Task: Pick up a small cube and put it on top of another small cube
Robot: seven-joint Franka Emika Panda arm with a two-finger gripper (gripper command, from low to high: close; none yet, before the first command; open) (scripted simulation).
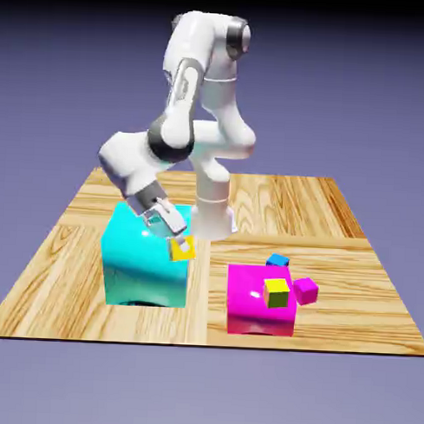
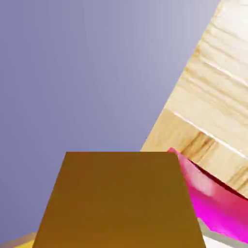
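My gripper (image 1: 179, 243) is shut on the small orange cube (image 1: 183, 248), holding it just off the right top edge of the big cyan cube (image 1: 146, 265). In the hand view the orange cube (image 2: 121, 198) fills the lower middle and hides the fingertips. The other small cube, blue with a cyan-blue top (image 1: 277, 261), sits behind the big magenta cube (image 1: 260, 298), to the exterior view's right of my gripper.
A tiny yellow-olive cube (image 1: 277, 293) rests at the big magenta cube's front right, and a tiny magenta cube (image 1: 306, 291) lies beside it. The wooden table (image 1: 75, 244) ends near the front. In the hand view, magenta (image 2: 218, 203) and table wood (image 2: 208, 111) show at the right.
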